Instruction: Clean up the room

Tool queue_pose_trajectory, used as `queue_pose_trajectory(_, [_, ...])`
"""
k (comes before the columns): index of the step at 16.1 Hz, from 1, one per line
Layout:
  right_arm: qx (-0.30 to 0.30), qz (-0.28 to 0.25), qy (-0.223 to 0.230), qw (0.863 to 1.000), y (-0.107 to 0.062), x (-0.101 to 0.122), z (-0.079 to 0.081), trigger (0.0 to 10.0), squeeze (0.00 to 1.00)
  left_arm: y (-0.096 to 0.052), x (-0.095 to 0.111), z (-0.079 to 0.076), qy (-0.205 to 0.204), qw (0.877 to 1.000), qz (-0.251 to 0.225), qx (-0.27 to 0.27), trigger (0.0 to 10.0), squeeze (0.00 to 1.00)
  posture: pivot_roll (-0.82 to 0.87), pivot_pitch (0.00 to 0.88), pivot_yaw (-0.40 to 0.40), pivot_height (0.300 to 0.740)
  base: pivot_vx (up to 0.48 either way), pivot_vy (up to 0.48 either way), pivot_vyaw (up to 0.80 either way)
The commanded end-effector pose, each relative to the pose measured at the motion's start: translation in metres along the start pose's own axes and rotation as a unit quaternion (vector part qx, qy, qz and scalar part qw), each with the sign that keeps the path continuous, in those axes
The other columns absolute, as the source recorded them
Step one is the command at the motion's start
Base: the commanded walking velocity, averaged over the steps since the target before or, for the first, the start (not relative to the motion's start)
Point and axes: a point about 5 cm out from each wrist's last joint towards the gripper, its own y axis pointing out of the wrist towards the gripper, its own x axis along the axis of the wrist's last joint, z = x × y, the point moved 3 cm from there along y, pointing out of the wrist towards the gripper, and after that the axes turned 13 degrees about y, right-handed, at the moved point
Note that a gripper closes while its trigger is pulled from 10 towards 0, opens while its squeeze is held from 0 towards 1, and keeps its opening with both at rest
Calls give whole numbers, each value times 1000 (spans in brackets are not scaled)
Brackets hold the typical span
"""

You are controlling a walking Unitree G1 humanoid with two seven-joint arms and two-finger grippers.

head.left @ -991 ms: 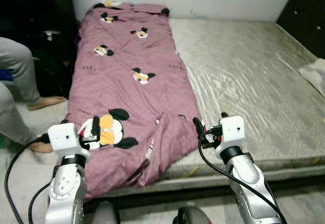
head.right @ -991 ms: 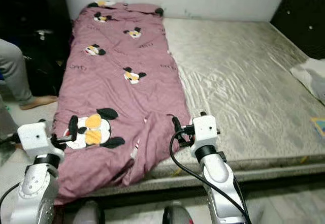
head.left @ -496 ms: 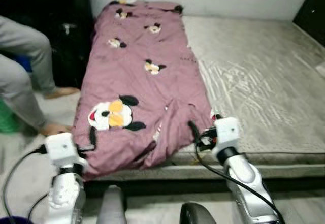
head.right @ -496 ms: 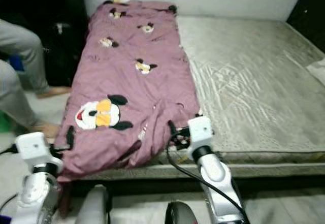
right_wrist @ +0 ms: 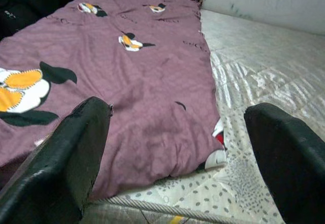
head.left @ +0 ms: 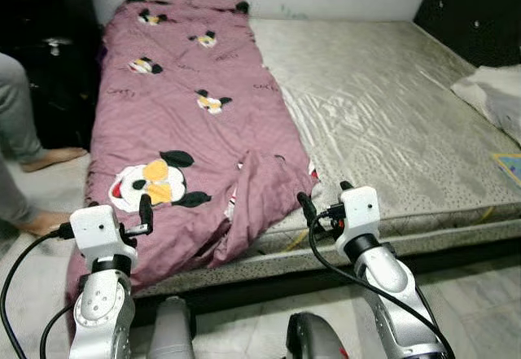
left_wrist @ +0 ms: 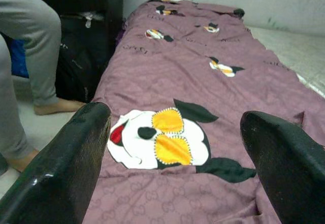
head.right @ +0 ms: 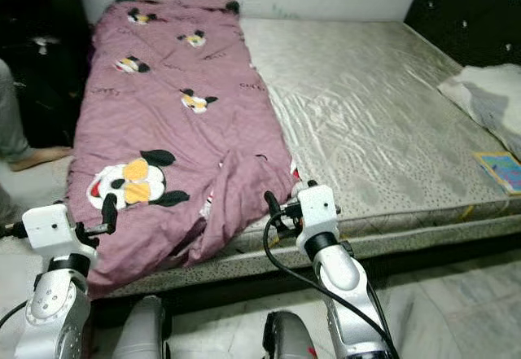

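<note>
**Two open grippers at the foot of the bed, one blanket on it**

You see one mauve quilted blanket with cartoon mouse patches [head.left: 187, 115] lying along the left half of the grey patterned mattress [head.left: 391, 123], from the upper left of the frame down to the lower centre. Its near end hangs over the front edge of the mattress, and one fold stands up in the cloth there. I count six mouse patches on the blanket for sure: five small ones in the upper part and one large white, orange and black patch [head.left: 151, 186] in the lower left.

Your left gripper [left_wrist: 175, 183] is in the lower left of the frame, just in front of the large patch, with its two black fingers [left_wrist: 66, 168] wide apart and nothing between them. Your right gripper [right_wrist: 177, 168] is in the lower centre, near the blanket's right corner at the mattress edge; its two fingers [right_wrist: 66, 158] are also spread apart and hold nothing.

At the right edge of the frame lies one crumpled white cloth [head.left: 492, 98], and below it one small colourful flat item [head.right: 498, 168], too small to tell what it is. At the left edge you see a person's leg in grey trousers [left_wrist: 30, 51] with a bare foot [head.left: 45, 159] on the floor.
</note>
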Motion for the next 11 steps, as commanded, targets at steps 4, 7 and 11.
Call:
queue_pose_trajectory(4, [9,8,-1,1000,2,-2,1,10000,0,2,-1,-3,5,1000,4,-1,10000,0,-38,112,-81,559,0,0,0])
queue_pose_trajectory(7, [12,11,-3,1000,4,-2,2,10000,0,3,1,-4,3,1000,-3,1,10000,0,-39,111,-83,559,0,0,0])
queue_pose_trajectory(11, [34,9,-21,999,5,-2,9,10000,0,3,3,-5,2,1000,-9,-2,10000,0,-39,112,-82,559,0,0,200])
